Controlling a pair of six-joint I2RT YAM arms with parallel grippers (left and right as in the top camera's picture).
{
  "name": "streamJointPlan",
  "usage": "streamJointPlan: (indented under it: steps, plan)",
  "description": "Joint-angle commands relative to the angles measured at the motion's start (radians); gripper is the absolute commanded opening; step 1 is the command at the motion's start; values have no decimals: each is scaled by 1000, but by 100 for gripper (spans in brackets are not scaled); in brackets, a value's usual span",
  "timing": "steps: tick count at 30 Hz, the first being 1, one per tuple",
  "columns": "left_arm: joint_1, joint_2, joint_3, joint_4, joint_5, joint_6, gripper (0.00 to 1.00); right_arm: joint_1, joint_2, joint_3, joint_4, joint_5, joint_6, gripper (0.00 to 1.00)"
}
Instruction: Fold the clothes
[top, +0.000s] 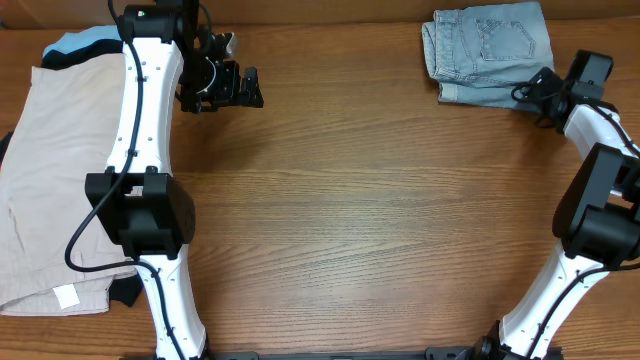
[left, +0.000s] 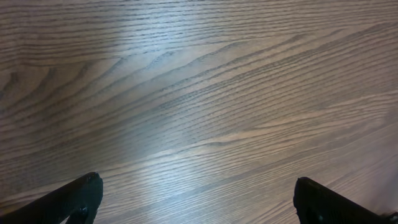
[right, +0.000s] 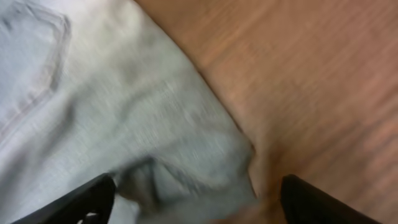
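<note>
one pair of denim shorts (top: 488, 50), folded up in the far right corner of the desk (top: 350, 220). one pair of beige shorts (top: 50, 170) spread along the left edge. two claws: left claw (top: 240, 88) gaping wide over bare wood, gripping nothing. right claw (right: 199, 196) spread wide too, right at the denim's near edge, nothing pinched.

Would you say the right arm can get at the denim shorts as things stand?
Probably yes: the right hand hangs open at the edge of the denim shorts, with nothing visible between them.
</note>
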Motion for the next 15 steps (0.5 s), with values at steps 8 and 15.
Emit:
streamJointPlan:
  steps: [8, 15]
  plan:
    - [-5, -19, 92, -114, -4, -104, 100, 40, -666, 29, -288, -86, 2, 100]
    - [-8, -140, 183, -192, -43, -92, 100, 83, -1035, 29, -445, -86, 2, 100]
